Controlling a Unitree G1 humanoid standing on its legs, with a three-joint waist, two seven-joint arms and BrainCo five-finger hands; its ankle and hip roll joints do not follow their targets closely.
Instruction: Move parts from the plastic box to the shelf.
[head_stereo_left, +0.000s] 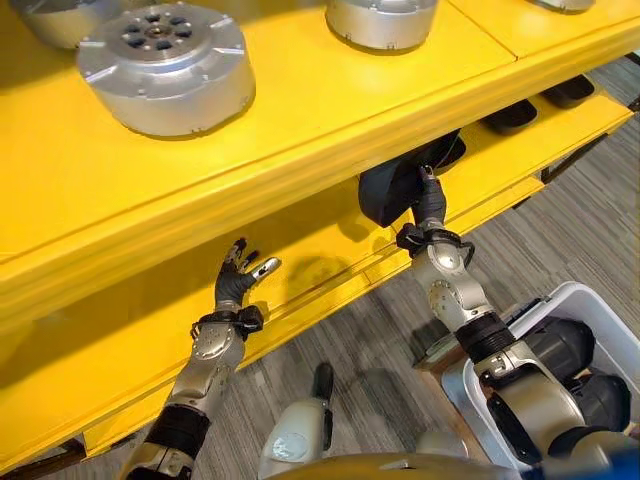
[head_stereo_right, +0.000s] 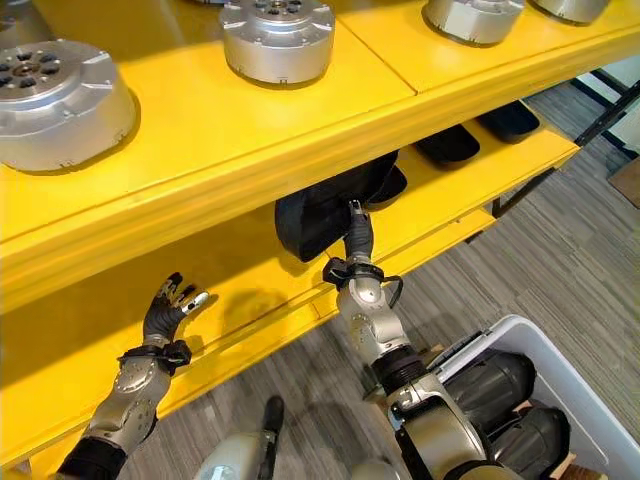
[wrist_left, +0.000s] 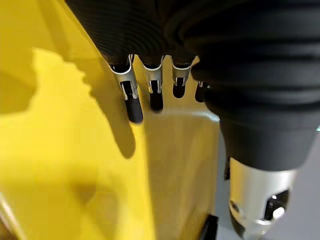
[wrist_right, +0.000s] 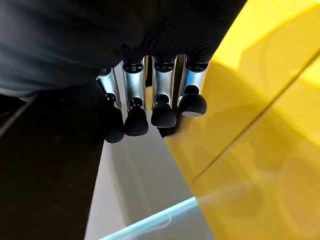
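Observation:
A black part (head_stereo_right: 318, 218) is held over the lower level of the yellow shelf (head_stereo_right: 250, 300), tucked under the upper board. My right hand (head_stereo_right: 357, 238) grips it, fingers (wrist_right: 162, 102) and thumb closed on it. My left hand (head_stereo_left: 238, 280) hovers open over the lower level further left, its fingers (wrist_left: 134, 102) spread above bare yellow board. The white plastic box (head_stereo_left: 600, 310) stands on the floor at the lower right and holds dark cylindrical parts (head_stereo_left: 560, 345).
Silver round parts (head_stereo_left: 165, 65) (head_stereo_right: 278, 35) (head_stereo_right: 475, 15) sit on the upper shelf level. Three more black parts (head_stereo_right: 447, 143) (head_stereo_right: 510, 120) lie further right on the lower level. Grey carpet (head_stereo_right: 560, 250) stretches in front of the shelf.

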